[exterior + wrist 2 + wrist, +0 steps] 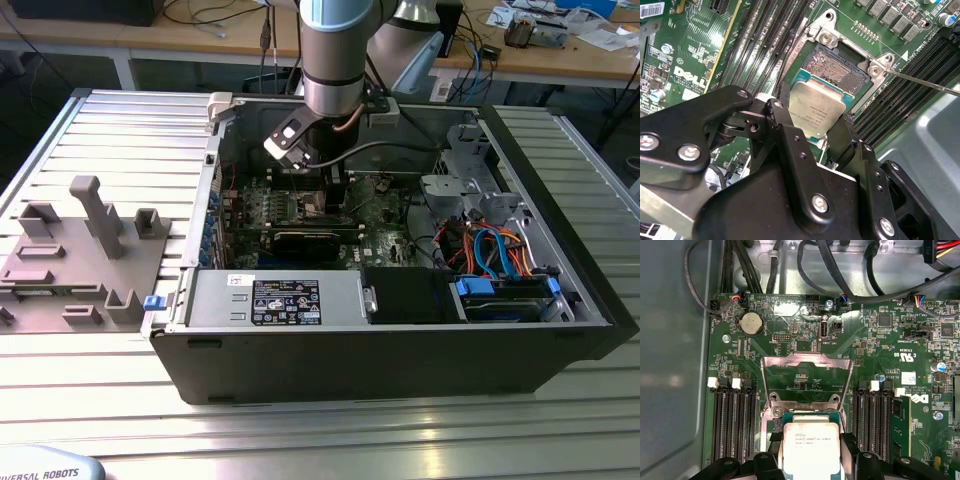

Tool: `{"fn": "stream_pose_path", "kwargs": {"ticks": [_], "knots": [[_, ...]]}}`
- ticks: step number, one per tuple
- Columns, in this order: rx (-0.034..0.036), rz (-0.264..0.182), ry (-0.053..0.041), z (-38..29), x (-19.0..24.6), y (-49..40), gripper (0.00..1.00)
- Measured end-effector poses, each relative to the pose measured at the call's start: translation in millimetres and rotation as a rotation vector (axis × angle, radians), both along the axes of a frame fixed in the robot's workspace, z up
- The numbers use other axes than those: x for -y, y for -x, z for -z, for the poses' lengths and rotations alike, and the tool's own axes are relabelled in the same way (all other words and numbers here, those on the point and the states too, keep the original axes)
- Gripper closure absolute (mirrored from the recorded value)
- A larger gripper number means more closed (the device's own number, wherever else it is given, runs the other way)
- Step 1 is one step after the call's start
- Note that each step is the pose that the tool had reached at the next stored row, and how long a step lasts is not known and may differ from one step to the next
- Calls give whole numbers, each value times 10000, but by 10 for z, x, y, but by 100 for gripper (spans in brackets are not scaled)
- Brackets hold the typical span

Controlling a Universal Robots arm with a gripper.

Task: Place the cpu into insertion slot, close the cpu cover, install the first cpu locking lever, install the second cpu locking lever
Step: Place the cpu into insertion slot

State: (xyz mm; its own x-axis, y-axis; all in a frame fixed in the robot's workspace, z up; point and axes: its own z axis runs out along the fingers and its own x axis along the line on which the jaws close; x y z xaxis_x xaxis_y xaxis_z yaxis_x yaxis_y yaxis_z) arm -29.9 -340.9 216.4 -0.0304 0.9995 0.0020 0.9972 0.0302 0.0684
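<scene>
Inside the open computer case (380, 340) on the tabletop (300, 430), the tool (812, 127) I am running from afar pinches the cpu (817, 112) by two opposite edges, one black finger (782, 130) on each side. It holds the chip just above the insertion slot (835, 67).

In the second wrist view the chip covers only the part of the insertion slot nearest the tool. The dark pin field on the far side lies bare, so by my reading the first step, placing the chip, is in hand and not yet finished. I cannot tell whether the chip's near edge already touches the slot's rim.

In the first wrist view the cpu cover (806, 359) stands swung up beyond the insertion slot, with green motherboard (790, 335) showing through its square window. A thin locking lever (920, 81) juts out sideways from the slot's corner. Rows of memory slots (735, 425) flank the insertion slot on both sides.

As I judge it, seating the chip calls for bringing it square over the insertion slot and keeping it level. It must go down lightly, since a skewed or sliding contact could bend the fine pins. Cover and levers lie clear of the opening.
</scene>
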Motion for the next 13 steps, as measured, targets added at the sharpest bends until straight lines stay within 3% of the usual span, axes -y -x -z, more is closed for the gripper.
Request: {"fn": "stream_pose_path", "kwargs": {"ticks": [13], "knots": [[0, 0, 0, 31, 0, 0, 46]]}}
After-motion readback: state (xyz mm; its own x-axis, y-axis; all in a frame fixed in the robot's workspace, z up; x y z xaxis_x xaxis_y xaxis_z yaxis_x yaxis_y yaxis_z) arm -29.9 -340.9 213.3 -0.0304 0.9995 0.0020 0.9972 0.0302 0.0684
